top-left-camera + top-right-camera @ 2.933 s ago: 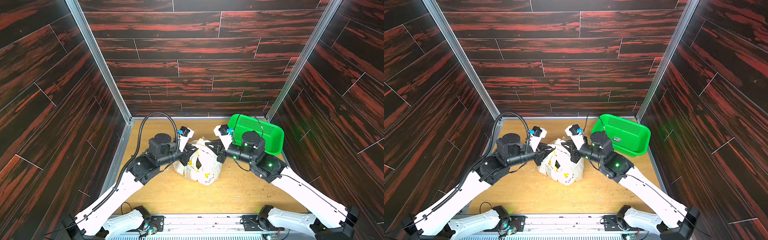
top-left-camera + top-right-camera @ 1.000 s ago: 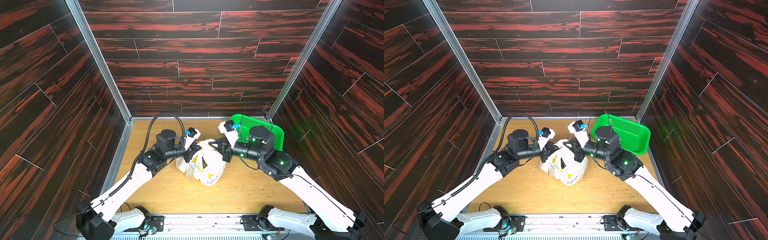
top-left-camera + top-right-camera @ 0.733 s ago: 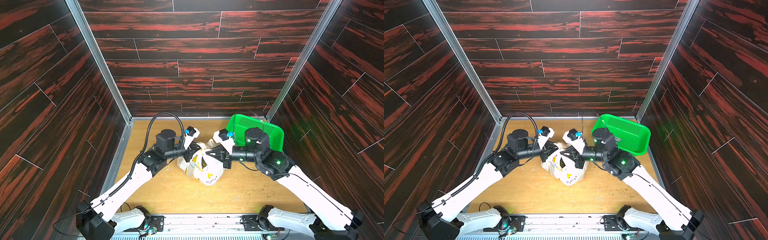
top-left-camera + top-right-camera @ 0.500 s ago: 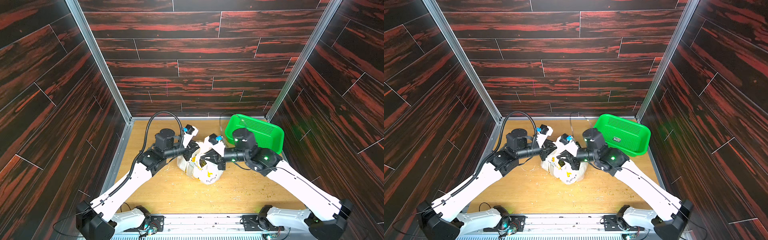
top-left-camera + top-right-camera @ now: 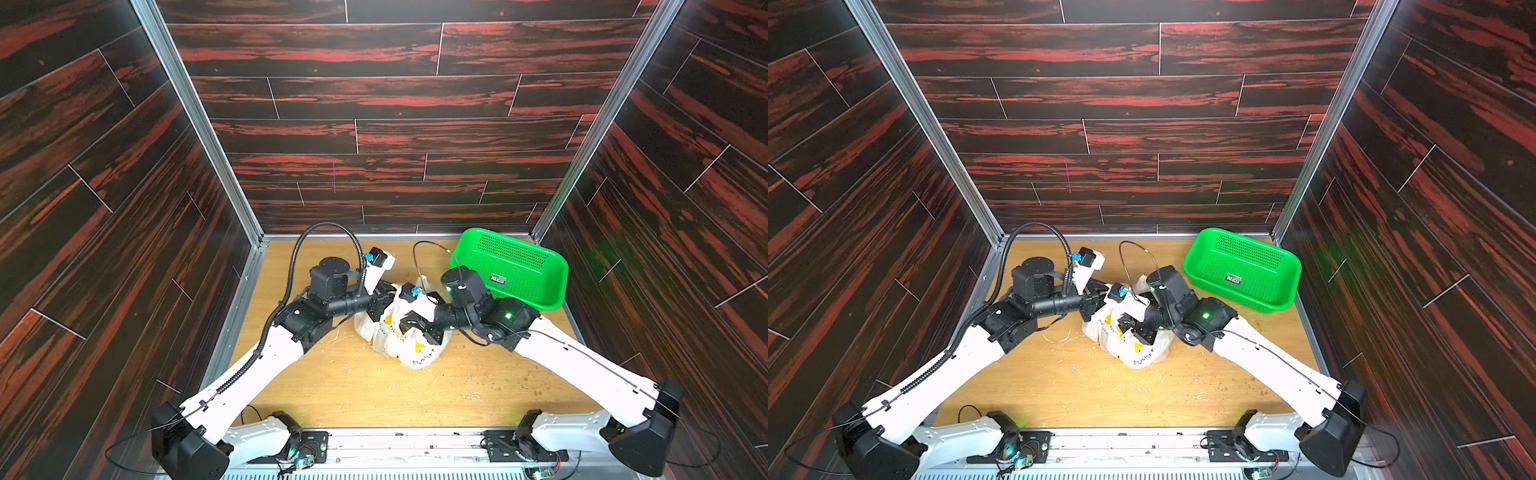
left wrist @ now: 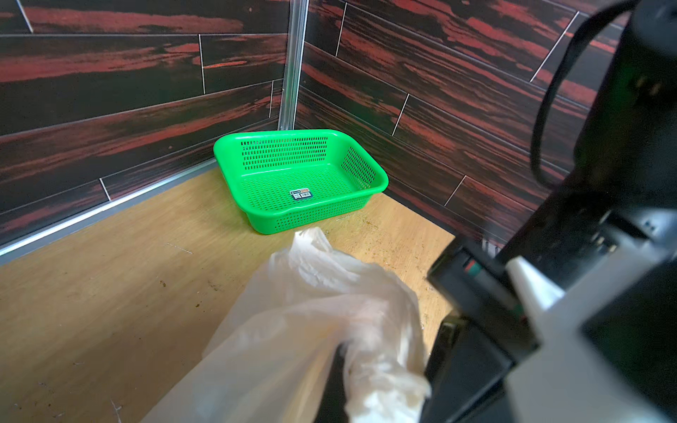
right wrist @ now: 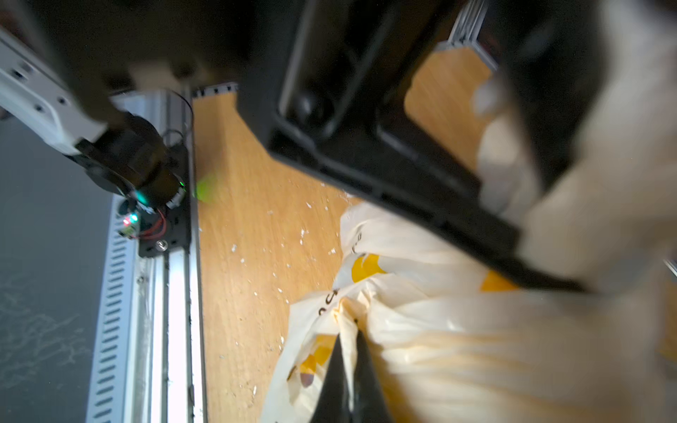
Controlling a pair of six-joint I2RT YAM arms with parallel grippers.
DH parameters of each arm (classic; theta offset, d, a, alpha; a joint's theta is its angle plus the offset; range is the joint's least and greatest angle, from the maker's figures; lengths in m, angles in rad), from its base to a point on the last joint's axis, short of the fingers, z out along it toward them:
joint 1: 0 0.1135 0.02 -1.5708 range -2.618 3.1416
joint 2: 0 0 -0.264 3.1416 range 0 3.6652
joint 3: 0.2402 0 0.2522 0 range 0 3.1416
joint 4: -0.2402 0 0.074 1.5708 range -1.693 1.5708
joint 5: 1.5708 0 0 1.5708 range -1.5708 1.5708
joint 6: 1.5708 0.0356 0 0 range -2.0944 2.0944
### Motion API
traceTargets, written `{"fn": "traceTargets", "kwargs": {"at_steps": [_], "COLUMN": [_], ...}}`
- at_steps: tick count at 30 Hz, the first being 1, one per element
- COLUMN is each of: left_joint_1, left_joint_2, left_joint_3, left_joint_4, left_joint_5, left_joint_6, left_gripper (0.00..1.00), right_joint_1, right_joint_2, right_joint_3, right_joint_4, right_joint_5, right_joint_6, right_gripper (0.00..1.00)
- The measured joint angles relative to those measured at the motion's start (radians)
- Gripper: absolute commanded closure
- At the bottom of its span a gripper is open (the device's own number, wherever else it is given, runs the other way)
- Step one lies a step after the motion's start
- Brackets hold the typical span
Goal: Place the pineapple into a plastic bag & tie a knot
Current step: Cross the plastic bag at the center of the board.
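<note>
White and crinkly, printed with yellow bananas and black lettering, the plastic bag (image 5: pixel 415 353) stands bulging near the middle of the light wooden tabletop (image 5: pixel 374 395). Its contents are hidden by the plastic.

Right gripper (image 5: pixel 409 326): positioned over the bag's top. The right wrist view shows its black fingers (image 7: pixel 340 351) clenched together on a gathered fold of the bag's upper plastic.

Left gripper (image 5: pixel 384 307): positioned at the bag's top from the opposite side, close to the right gripper. In the left wrist view a dark finger (image 6: pixel 335 366) is wrapped in bunched white plastic; the pincer is clamped on that plastic.

Green perforated rectangular plastic basket (image 5: pixel 511 266): standing in the far right corner, apart from the bag, with a small label on its floor.

Small pale crumbs (image 5: pixel 345 338) lie scattered on the tabletop around the bag.
</note>
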Motion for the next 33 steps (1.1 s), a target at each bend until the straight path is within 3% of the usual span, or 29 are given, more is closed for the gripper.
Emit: {"fn": "traceTargets", "kwargs": {"at_steps": [8,16,28,33], "left_joint_1": [0.0,0.009,0.006,0.006], "left_joint_2": [-0.01,-0.03,-0.068,-0.075], "left_joint_3": [0.0,-0.012,-0.029,-0.044], "left_joint_4": [0.018,0.029,0.037,0.043], "left_joint_5": [-0.005,-0.027,0.042,0.051], "left_joint_6": [-0.05,-0.1,-0.118,-0.124], "left_gripper": [1.0,1.0,1.0,1.0], "right_joint_1": [0.031,0.046,0.048,0.054], "right_joint_2": [0.03,0.013,0.008,0.011], "right_joint_3": [-0.01,-0.067,-0.152,-0.201], "right_joint_4": [-0.019,0.094,0.392,0.522], "right_joint_5": [0.204,0.371,0.386,0.468], "right_joint_6": [0.023,0.123,0.529,0.702], "right_gripper": [1.0,0.99,0.96,0.96]}}
